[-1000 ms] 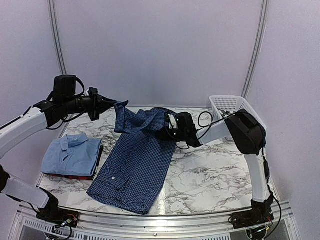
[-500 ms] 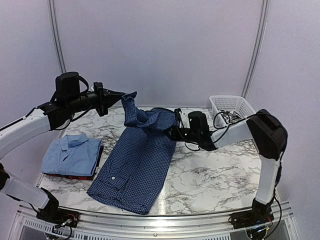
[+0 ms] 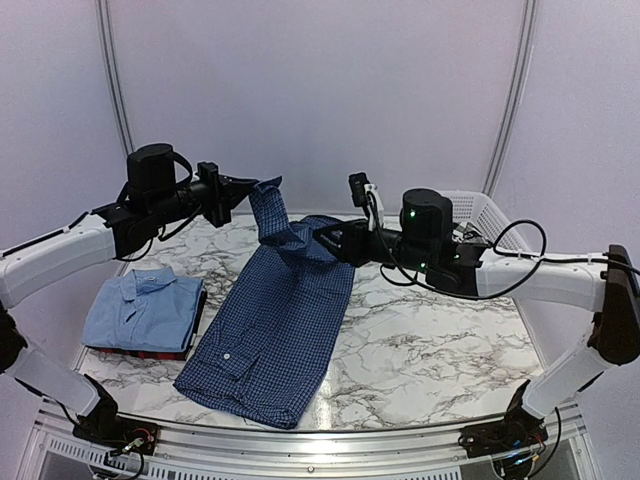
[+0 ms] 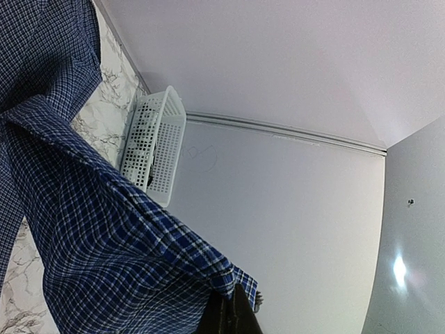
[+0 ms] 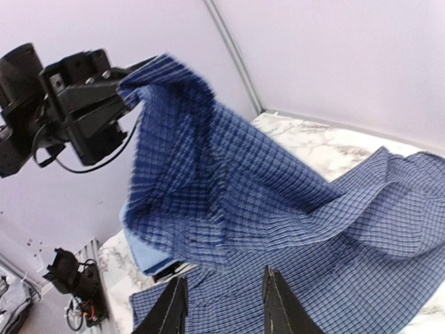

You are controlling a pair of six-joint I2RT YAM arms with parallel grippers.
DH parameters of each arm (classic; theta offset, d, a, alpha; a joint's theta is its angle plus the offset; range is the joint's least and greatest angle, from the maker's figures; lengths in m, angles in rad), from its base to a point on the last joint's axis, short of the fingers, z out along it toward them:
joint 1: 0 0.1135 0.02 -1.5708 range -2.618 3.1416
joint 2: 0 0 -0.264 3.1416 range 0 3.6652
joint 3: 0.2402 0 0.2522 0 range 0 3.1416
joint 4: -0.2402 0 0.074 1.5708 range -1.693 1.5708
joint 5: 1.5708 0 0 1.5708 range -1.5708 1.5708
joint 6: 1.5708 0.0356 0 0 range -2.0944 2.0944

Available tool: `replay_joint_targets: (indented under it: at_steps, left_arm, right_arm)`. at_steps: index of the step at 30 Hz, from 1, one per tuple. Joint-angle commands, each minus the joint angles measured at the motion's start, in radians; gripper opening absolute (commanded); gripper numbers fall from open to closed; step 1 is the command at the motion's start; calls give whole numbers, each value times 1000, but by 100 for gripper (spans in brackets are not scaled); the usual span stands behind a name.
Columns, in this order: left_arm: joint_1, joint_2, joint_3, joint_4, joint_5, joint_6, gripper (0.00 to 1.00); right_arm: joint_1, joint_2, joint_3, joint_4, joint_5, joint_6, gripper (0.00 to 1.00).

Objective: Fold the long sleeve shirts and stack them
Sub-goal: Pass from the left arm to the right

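Note:
The navy fine-check shirt (image 3: 275,320) lies lengthwise on the marble table. My left gripper (image 3: 250,189) is shut on an upper edge of it and holds that part raised above the table; the pinch shows in the left wrist view (image 4: 233,306). My right gripper (image 3: 326,237) hovers at the shirt's upper right, jaws open and empty over the cloth (image 5: 292,209) in its wrist view (image 5: 226,306). A folded light blue shirt (image 3: 140,305) lies at the left on top of a dark red one (image 3: 150,352). The black-and-white checked shirt is out of view.
A white lattice basket (image 3: 470,208) stands at the back right corner, also seen in the left wrist view (image 4: 156,136). Walls close in the back and sides. The marble table (image 3: 430,340) has a metal rail along its near edge.
My left gripper has carried the shirt's edge up and to the right. My right arm has swung its elbow out to the right and lower, its gripper staying near the shirt's upper right.

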Motion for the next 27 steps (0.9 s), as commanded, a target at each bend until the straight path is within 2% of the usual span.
replay_joint_targets:
  at_steps: [1, 10, 22, 27]
  left_arm:
    - [-15, 32, 54, 74, -17, -12, 0]
    - [-31, 55, 59, 83, -19, -17, 0]
    - [-49, 44, 39, 95, -1, -17, 0]
    - [-51, 27, 9, 96, 8, -19, 0]
  right_arm:
    - [58, -27, -2, -68, -61, 85, 35]
    - [91, 4, 22, -3, -181, 232, 57]
    - [65, 172, 212, -20, -118, 259, 62]
    - [56, 203, 297, -134, -39, 187, 61]
